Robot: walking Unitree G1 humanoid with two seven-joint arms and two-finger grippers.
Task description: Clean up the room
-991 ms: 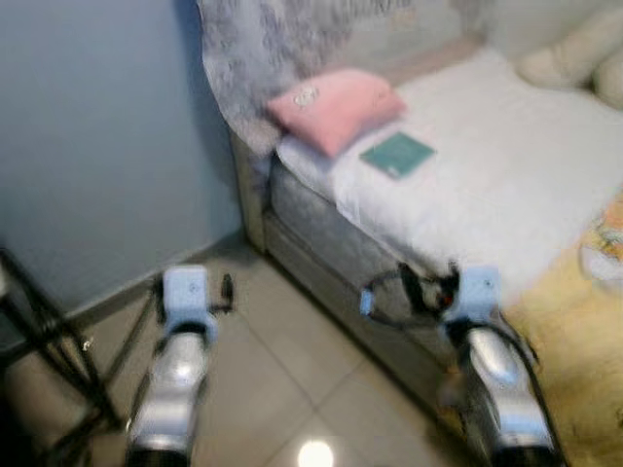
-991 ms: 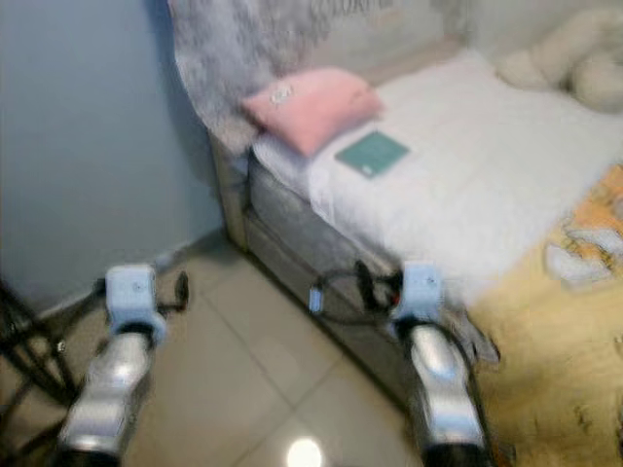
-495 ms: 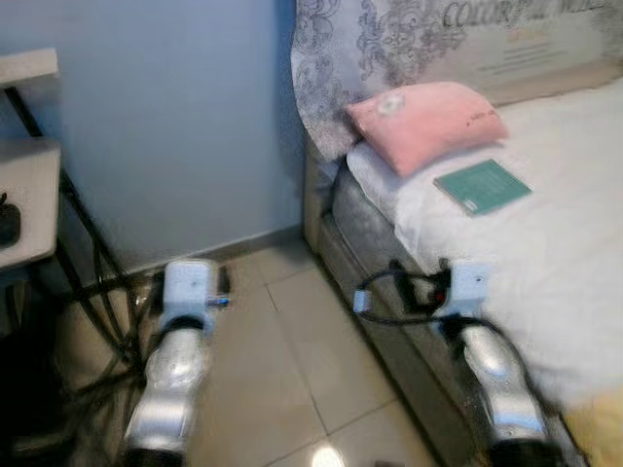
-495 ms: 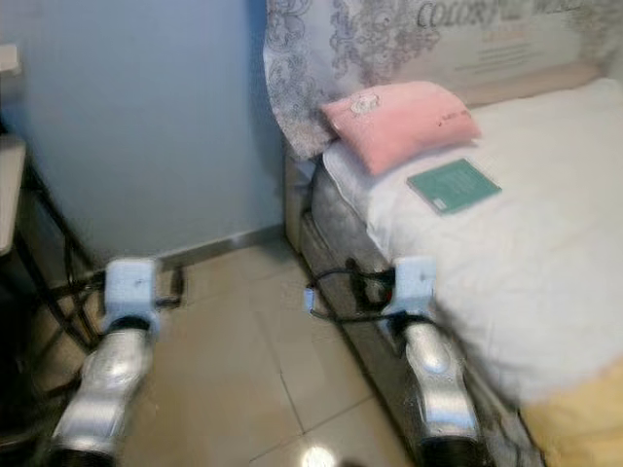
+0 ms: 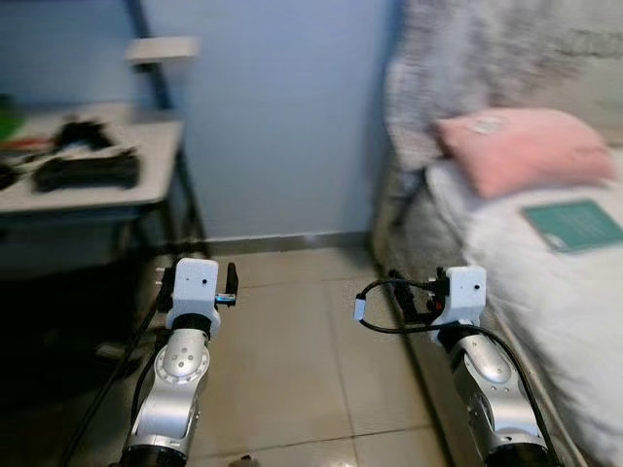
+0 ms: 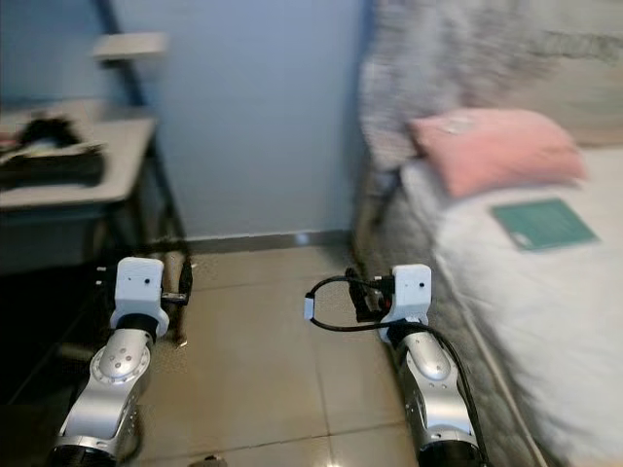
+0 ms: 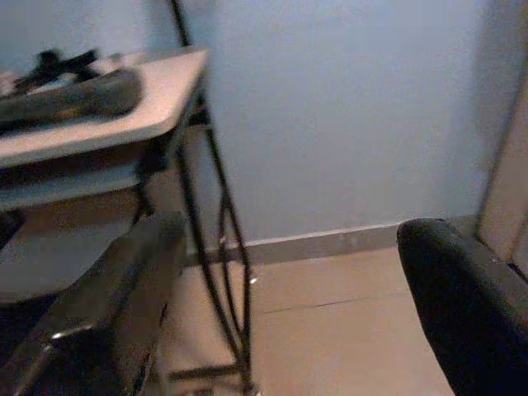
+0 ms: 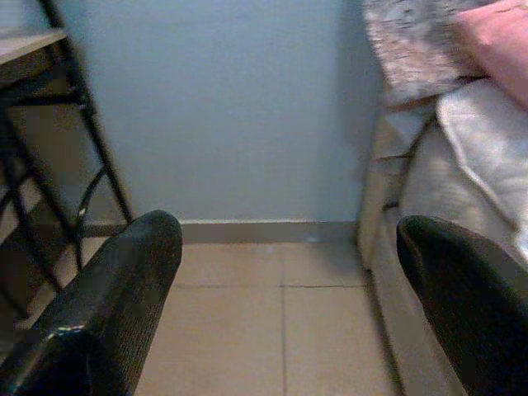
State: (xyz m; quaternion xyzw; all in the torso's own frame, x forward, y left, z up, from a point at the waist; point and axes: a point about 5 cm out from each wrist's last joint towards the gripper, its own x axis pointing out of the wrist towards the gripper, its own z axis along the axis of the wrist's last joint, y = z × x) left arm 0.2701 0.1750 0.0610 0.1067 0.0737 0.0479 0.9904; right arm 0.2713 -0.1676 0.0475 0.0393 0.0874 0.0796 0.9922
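While both arms reach fwd over the tiled floor [image 5: 292, 360], the left claw [image 7: 289, 305] and right claw [image 8: 285, 313] each have fingers spread wide apart w/ nothing between them. Far right, a bed [image 5: 574, 311] carries a pink pillow [image 5: 526, 151] and, just nearer, a teal book [image 5: 574, 224] lying flat. Far left, a surface [image 5: 97, 190] on black legs holds dark items [image 5: 83, 170], too blurred to ID. Blue wall [image 5: 282, 117] sits between surface & bed.

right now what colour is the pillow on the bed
Pink. The pillow shows best in the right eye view.
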